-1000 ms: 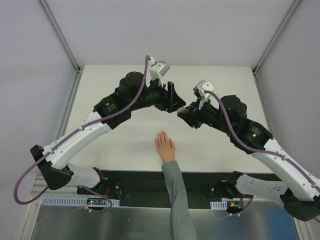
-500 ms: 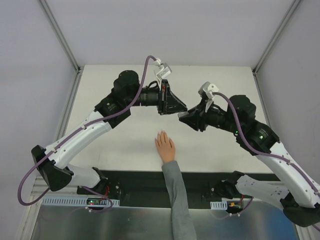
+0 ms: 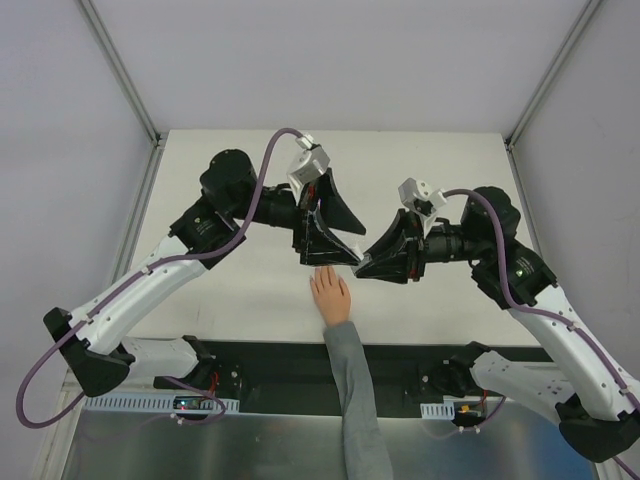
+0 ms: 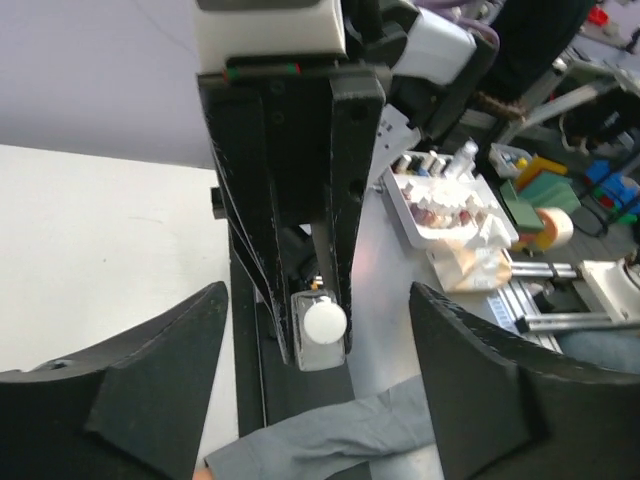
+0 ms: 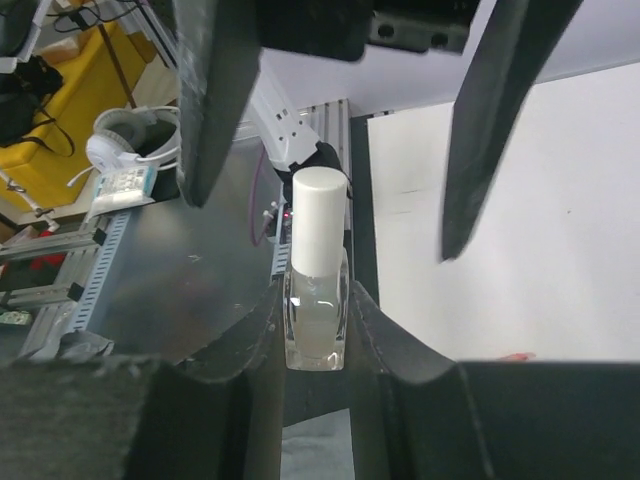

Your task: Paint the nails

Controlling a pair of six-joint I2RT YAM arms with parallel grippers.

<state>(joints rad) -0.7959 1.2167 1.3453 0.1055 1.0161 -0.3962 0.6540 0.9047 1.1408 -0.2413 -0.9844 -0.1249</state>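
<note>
Two end effectors meet just beyond the hand (image 3: pixel 330 295), flat at the near edge of the desk (image 3: pixel 250 300), nails (image 3: pixel 322 270) too small to judge. Now the right end effector (image 3: pixel 368 262) clamps the clear bottle (image 5: pixel 317 335); the left end effector (image 3: pixel 357 248) gapes at its white cap (image 5: pixel 320 220). Uncapping step, likely: next, close squarely and twist.

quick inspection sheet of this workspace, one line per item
surface: white table, nothing spilled that I can see
job's things: peach-pink hand with grey sleeve lies palm down, fingers together; nails too small to judge; small clear bottle, white cap on
clutter: nothing seen on the table
grippers: right hand shut on the bottle; left hand open, its fingers either side of the cap, not touching
cables: purple cable loops along each arm
surroundings: white enclosure walls; a cluttered bench beyond the table
</note>
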